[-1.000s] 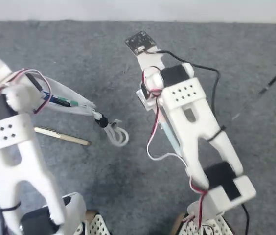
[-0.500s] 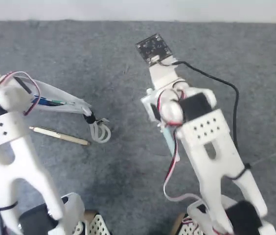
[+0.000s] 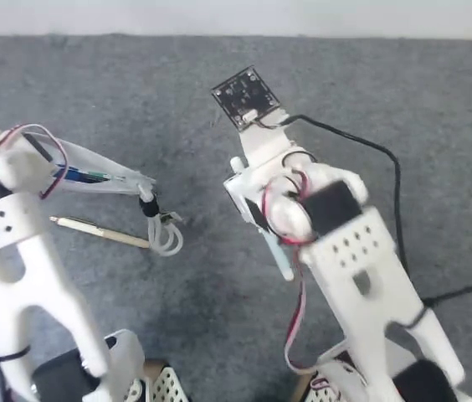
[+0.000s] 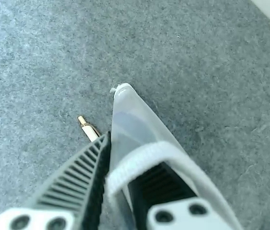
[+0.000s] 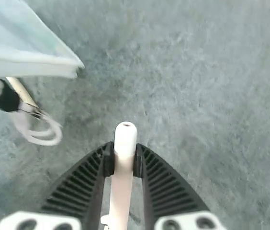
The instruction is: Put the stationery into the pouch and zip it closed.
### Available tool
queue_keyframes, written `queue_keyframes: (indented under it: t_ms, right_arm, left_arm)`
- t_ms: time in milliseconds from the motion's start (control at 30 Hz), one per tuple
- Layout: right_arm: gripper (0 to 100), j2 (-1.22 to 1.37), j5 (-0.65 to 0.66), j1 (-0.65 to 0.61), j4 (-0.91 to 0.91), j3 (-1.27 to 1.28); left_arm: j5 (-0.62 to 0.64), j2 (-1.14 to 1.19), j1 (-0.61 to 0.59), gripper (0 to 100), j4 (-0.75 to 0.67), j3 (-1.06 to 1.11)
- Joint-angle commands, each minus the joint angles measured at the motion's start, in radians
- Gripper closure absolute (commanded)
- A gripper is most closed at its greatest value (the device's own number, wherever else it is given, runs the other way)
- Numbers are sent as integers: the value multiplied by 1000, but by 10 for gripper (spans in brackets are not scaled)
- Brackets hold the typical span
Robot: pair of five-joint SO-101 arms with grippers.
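Left fingers (image 4: 105, 143): clenched on pouch (image 3: 102, 177), held above desk (image 3: 403, 92).
Loose pen (image 3: 102, 232): on desk, just beside pouch, parallel to it.
Right fingers (image 5: 108, 161): grasping white pen (image 5: 124, 136), lengthwise.
Relation: pouch's zip end faces right arm; white pen points past it.

Left arm (image 3: 18, 243) comes up the left side in the high view. Its gripper (image 4: 131, 152) has the jaws pinched tight on the edge of the pouch (image 4: 135, 120). Right arm (image 3: 349, 260) leans in from the lower right with the wrist tipped down, gripper (image 5: 124, 154) jaws clamped around a white pen (image 5: 125, 132).
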Motion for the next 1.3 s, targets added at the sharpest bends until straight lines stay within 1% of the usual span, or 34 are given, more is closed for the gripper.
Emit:
queue_keyframes:
  t_ms: [0,300,467,667,767,967,1067,1267]
  right_arm:
    - [993,-128,-11,-12,-18,8]
    - [993,-274,-12,-16,-25,26]
    - [993,-283,-21,-44,-71,29]
    - [993,-289,-245,-44,-145,29]
    - [993,-289,-315,-44,-177,34]
    - [993,-291,-330,-48,-231,32]
    - [993,-303,-330,-85,-248,28]
    - [993,-403,-330,-174,-338,32]
  left_arm:
    - [-8,-6,2,988,-28,-15]
    - [-8,-6,5,988,-28,-15]
    - [-8,-6,58,988,-26,-15]
    - [-8,-6,112,988,-9,-12]
    - [-8,-6,129,988,-3,-12]
    - [-8,-6,129,988,-6,2]
    - [-8,-6,129,988,-9,8]
    - [-9,-6,129,988,-8,8]
